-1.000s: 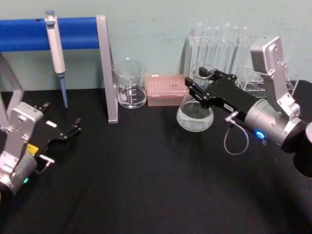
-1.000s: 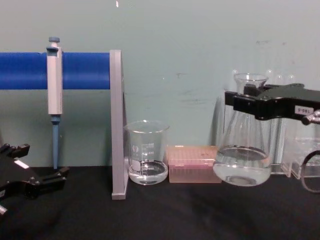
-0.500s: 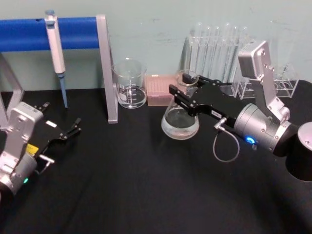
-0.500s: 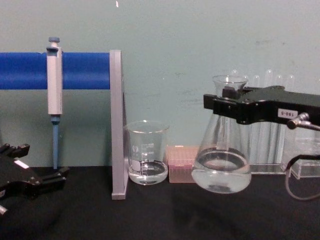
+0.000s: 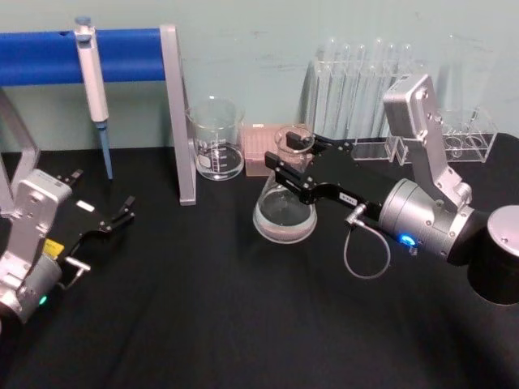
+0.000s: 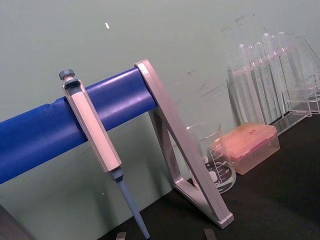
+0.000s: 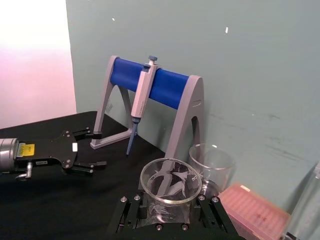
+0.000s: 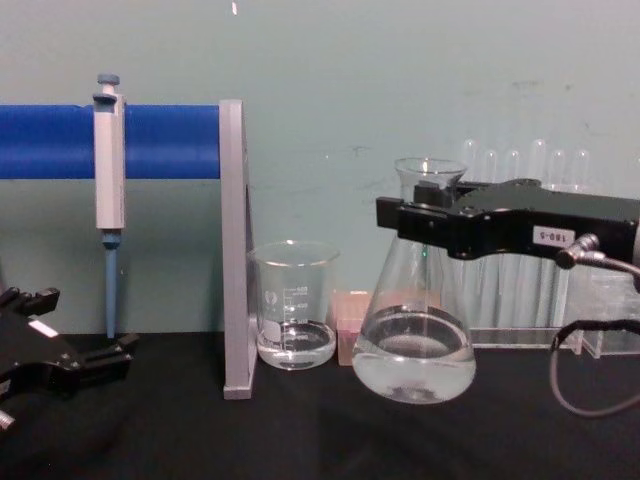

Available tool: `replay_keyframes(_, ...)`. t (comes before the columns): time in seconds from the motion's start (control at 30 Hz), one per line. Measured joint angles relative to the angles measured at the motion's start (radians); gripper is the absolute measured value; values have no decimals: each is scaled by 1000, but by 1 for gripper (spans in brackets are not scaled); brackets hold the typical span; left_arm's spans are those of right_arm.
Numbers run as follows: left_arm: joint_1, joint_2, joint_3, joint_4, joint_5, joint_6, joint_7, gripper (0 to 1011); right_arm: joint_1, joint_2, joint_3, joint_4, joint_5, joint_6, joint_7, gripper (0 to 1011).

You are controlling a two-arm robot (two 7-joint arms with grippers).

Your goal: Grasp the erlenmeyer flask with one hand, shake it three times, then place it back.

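The erlenmeyer flask is clear glass with some liquid in its wide base. My right gripper is shut on its narrow neck, just under the flared rim, and holds it upright. In the chest view the flask is low over the black table, in front of the pink box; I cannot tell whether its base touches. The black fingers clamp the neck from the right. My left gripper rests open at the table's left side, far from the flask, and also appears in the right wrist view.
A glass beaker and a pink tip box stand behind the flask. A rack of test tubes is at the back right. A pipette hangs on a blue stand with a grey leg.
My right gripper has carried the flask leftward and nearer to me, away from the test tube rack and lower over the table. The left arm has not moved.
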Motion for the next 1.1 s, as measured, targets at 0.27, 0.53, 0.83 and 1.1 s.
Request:
replay_keyframes(0.27, 0, 0, 0, 0, 0, 0, 0, 1001, 6, 5, -14, 5, 11, -6, 6, 451)
replay_keyframes(0.53, 0, 0, 0, 0, 0, 0, 0, 1001, 11, 6, -25, 23, 17, -15, 6, 451)
replay_keyframes(0.83, 0, 0, 0, 0, 0, 0, 0, 1001, 14, 3, -36, 48, 18, -28, 9, 451)
replay_keyframes(1.1, 0, 0, 0, 0, 0, 0, 0, 1001, 14, 1, -45, 74, 14, -35, 12, 451)
